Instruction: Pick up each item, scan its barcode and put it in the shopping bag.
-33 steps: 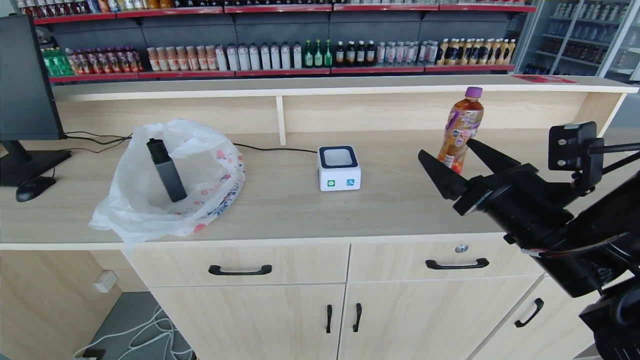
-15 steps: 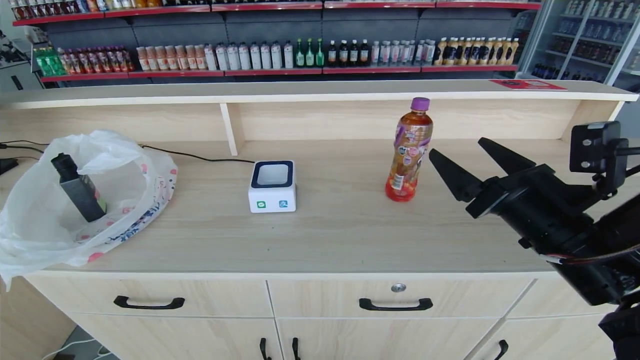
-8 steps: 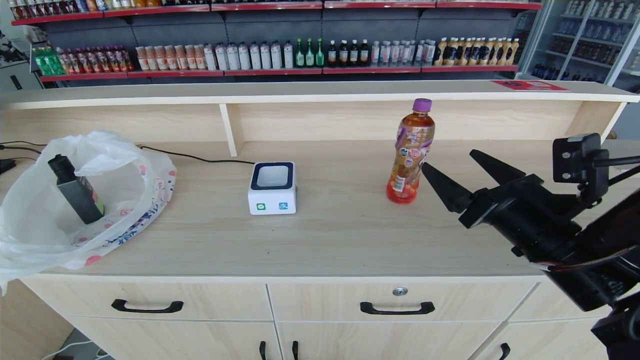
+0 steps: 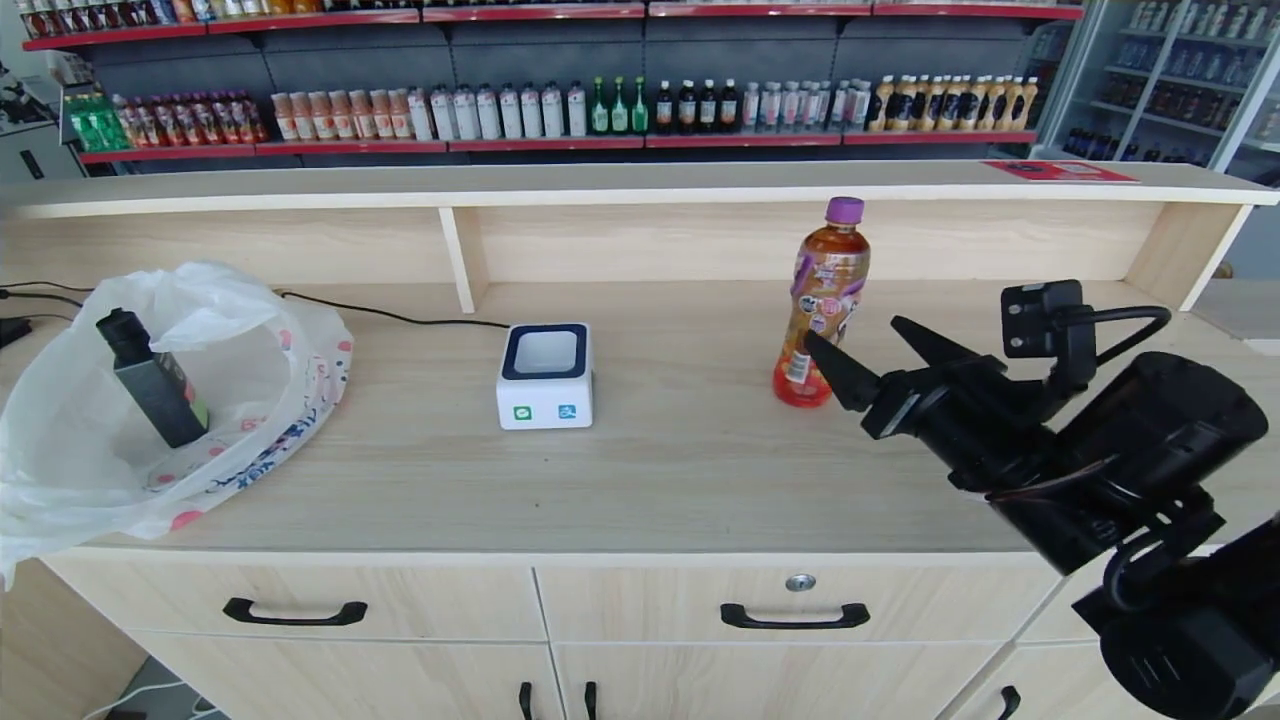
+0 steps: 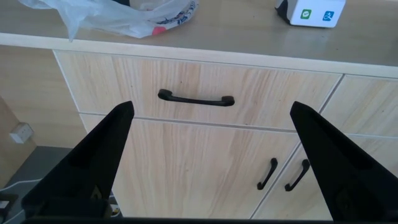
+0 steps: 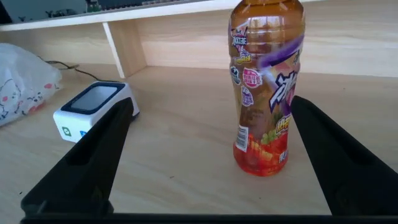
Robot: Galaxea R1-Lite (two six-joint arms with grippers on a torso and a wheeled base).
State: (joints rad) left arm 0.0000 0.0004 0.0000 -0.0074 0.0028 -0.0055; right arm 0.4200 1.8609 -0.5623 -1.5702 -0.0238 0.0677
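While the head view looked down on the counter (image 4: 680, 470), the bottle (image 4: 822, 300) stood upright on it, purple cap up, well to the R of the scanner (image 4: 545, 375). R gripper (image 4: 852, 331) hung just beside the bottle's lower part w/ both fingers spread wide and nothing held. One fingertip overlapped the bottle's base, but contact couldn't be told. Scanner sat approx mid-counter, window up, w/ a cable (image 4: 400, 317) running from behind it toward the L. Bag (image 4: 285, 390) lay open at the L end of the counter, w/ a dark container (image 4: 150, 380) leaning inside it. Shelves (image 4: 560, 140) of drinks lined the room behind. From the L wrist view, L gripper (image 5: 211, 104) sat lower than the countertop, facing the cabinet front, fingers wide apart and empty. A drawer handle (image 5: 195, 99) showed between the fingers, w/ a bit of the bag (image 5: 124, 15) and the scanner (image 5: 311, 11) on the counter over the drawer. From the R wrist view, the bottle (image 6: 267, 93) stood ahead of the open fingers, within the span of the gap but closer to one finger, not gripped. Scanner (image 6: 93, 109) sat farther off toward the other finger's side, w/ the bag (image 6: 25, 81) beyond that.
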